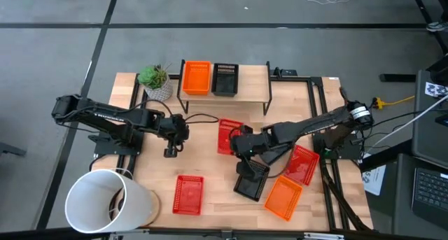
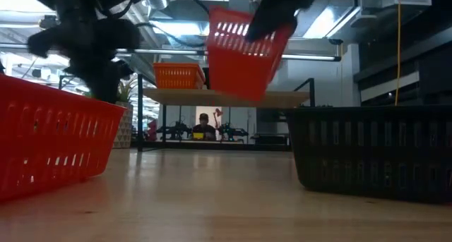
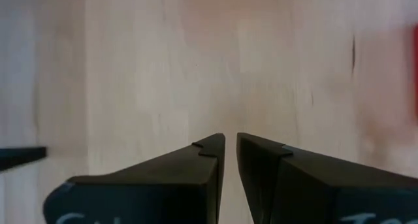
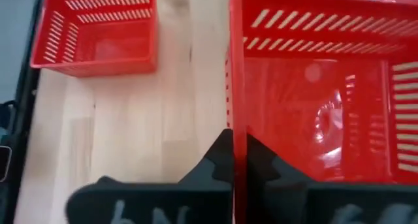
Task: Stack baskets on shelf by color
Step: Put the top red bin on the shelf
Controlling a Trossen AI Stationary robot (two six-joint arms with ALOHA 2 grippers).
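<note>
I see my right gripper (image 4: pixel 239 160) pinched on the rim of a red basket (image 1: pixel 228 136), held tilted above the table (image 1: pixel 210 173) before the shelf (image 1: pixel 252 79). My left gripper (image 3: pixel 230 145) hovers empty, fingers narrow.

A light-wood table (image 1: pixel 217 187) fills the centre of the overhead frame. At its upper edge stands a low wooden shelf (image 1: pixel 252 82) on black legs, carrying an orange basket (image 1: pixel 196 78) and a black basket (image 1: pixel 225 79) side by side. A potted plant (image 1: pixel 155 81) sits left of the shelf. Along the lower edge are an upright white bucket (image 1: pixel 105 201), a red basket (image 1: pixel 187 194), another black basket (image 1: pixel 252 180), another orange basket (image 1: pixel 283 198) and, at right, a second red basket (image 1: pixel 302 164).
</note>
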